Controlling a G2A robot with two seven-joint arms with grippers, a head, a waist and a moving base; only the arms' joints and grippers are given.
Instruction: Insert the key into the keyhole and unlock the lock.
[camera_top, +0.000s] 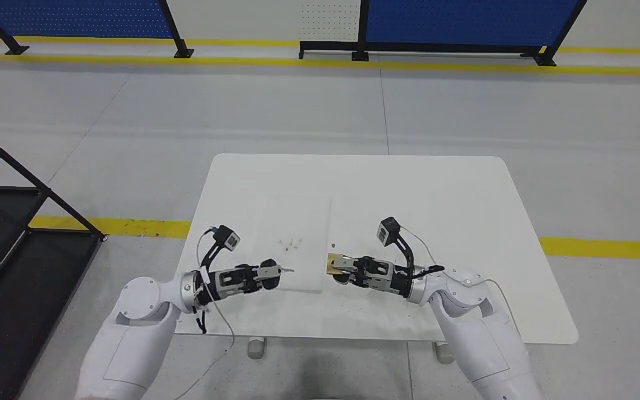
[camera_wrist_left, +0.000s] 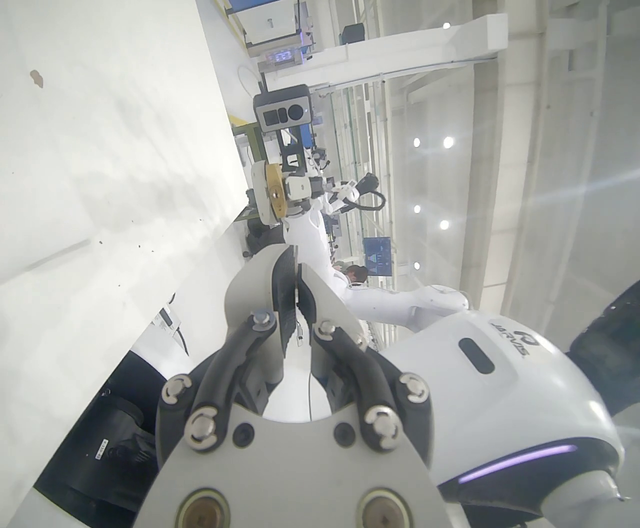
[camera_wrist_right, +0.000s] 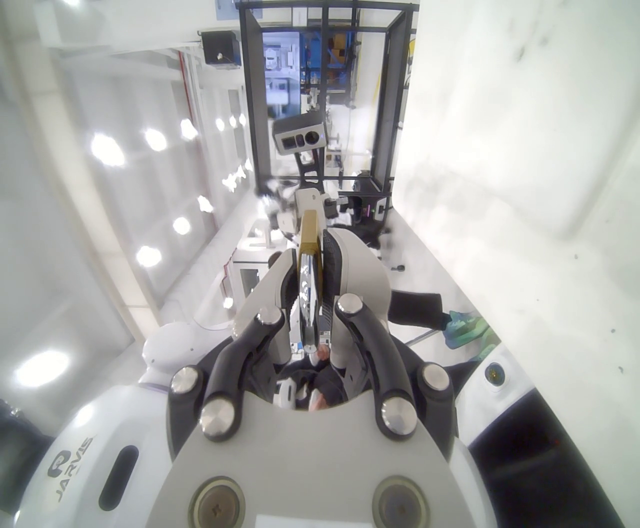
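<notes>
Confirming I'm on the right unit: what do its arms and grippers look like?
White glossy arms, dark wrists, a logo on each forearm. Left gripper and right gripper: pale grey fingers, black ribbed pads, black linkages, silver bolts.

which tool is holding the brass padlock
The right tool: it is clamped on the brass padlock, while the left tool pinches only a thin key.
</notes>
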